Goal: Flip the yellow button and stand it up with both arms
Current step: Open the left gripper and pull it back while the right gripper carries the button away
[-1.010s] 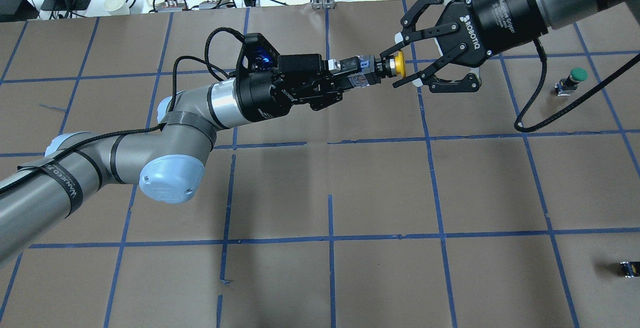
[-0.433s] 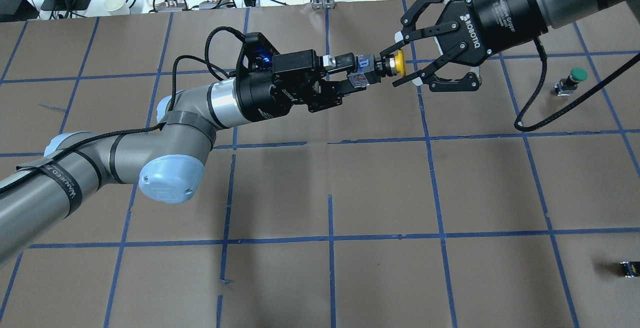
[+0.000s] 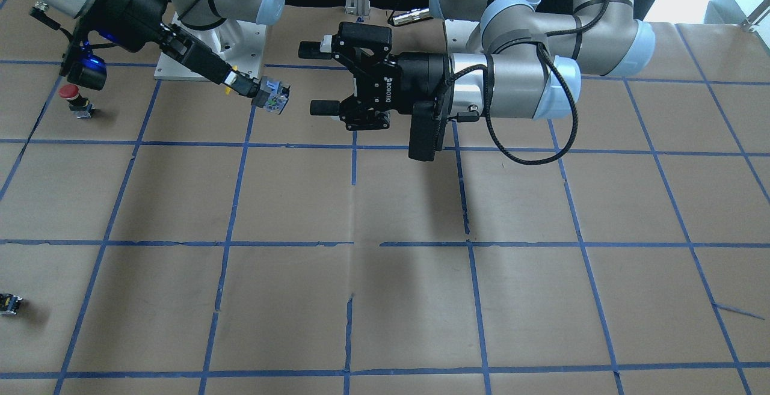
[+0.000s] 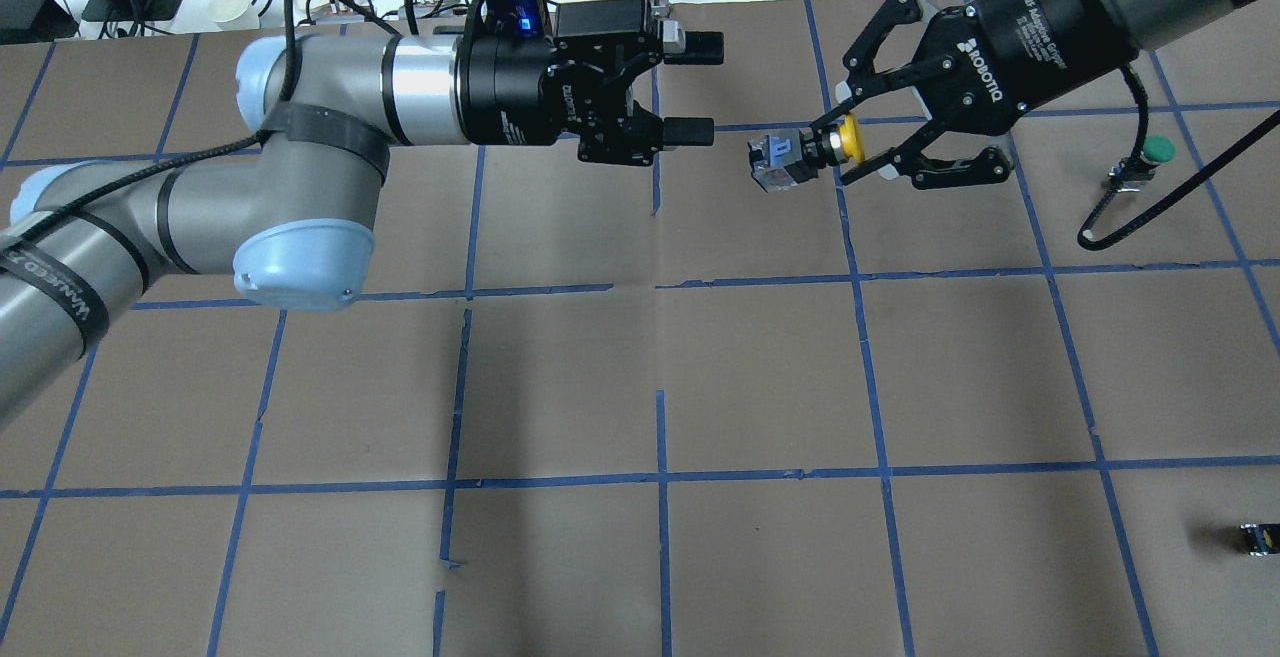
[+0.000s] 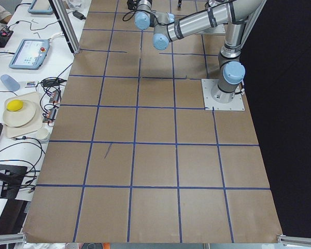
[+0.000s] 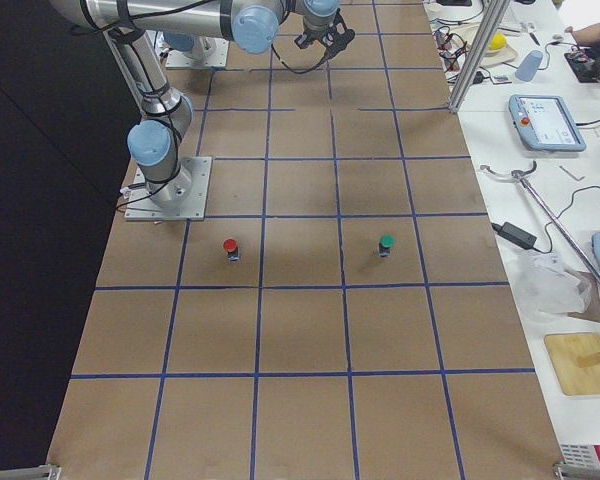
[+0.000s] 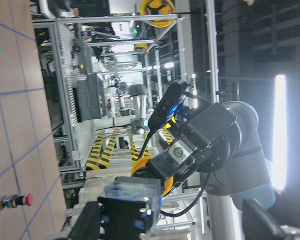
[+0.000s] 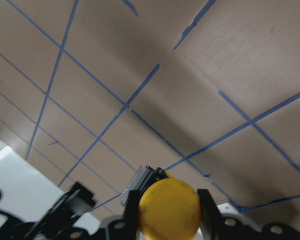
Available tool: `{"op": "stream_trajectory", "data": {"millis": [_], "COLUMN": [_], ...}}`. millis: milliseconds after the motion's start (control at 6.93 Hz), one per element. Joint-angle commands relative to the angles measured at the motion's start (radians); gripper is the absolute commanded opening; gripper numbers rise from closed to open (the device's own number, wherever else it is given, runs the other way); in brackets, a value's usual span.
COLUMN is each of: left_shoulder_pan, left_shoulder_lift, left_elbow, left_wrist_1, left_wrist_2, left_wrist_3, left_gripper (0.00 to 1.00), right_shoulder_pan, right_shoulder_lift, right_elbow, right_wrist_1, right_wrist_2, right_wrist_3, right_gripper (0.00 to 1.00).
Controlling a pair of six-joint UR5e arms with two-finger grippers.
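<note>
Patience was due: your right end effector (image 4: 835, 149) pinched the small yellow mushroom-capped push-button (image 4: 806, 149) aloft, toward 1 o'clock of the brown paper counter (image 4: 760, 367); the left end effector (image 4: 705, 87) gaped wide at its 9 o'clock. You needed its body turned down before lowering.

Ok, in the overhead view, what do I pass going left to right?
The left pincer, open → yellow button, gripped by the right pincer → green-capped button → small dark part near the right edge.
</note>
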State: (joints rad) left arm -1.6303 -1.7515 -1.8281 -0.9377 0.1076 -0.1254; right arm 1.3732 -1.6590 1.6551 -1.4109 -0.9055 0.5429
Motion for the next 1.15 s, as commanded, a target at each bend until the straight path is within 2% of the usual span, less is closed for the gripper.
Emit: {"op": "stream_trajectory", "data": {"millis": [0,288,433,577,721,865,1010], "left_shoulder_pan": [-0.006,-0.032,-0.066,-0.092,-0.089,-0.079,-0.066], "left_shoulder_lift": [0.009,0.019,0.048,0.078,0.098,0.104,0.110], "left_elbow": [0.146,0.235,0.272,0.312,0.334,0.334,0.308], "left_wrist_1": [0.022,-0.128,-0.223,-0.334,-0.486,-0.554,-0.629], "left_wrist_2": [0.293,0.458,0.571,0.734,0.886,1.078,1.273], "left_wrist_3": [-0.100,-0.125,-0.126,-0.125,-0.111,-0.109,-0.011], "left_gripper": [1.00,1.00,1.00,1.00,1.00,1.00,1.00], "right_shoulder_pan": [-0.031,-0.055,-0.075,-0.104,-0.162,-0.208,-0.244], "right_shoulder_lift": [-0.001,0.002,0.004,0.002,0.002,0.002,0.004], "right_elbow": [0.009,0.050,0.134,0.246,0.309,0.308,0.308], "right_wrist_1": [-0.003,-0.029,-0.168,-0.332,-0.462,-0.476,-0.480], "right_wrist_2": [-0.215,-0.379,-0.454,-0.536,-0.541,-0.535,-0.529], "right_wrist_3": [-0.262,-0.621,-0.781,-0.939,-1.121,-1.261,-1.514], "right_gripper": [0.12,0.09,0.09,0.09,0.09,0.09,0.09]}}
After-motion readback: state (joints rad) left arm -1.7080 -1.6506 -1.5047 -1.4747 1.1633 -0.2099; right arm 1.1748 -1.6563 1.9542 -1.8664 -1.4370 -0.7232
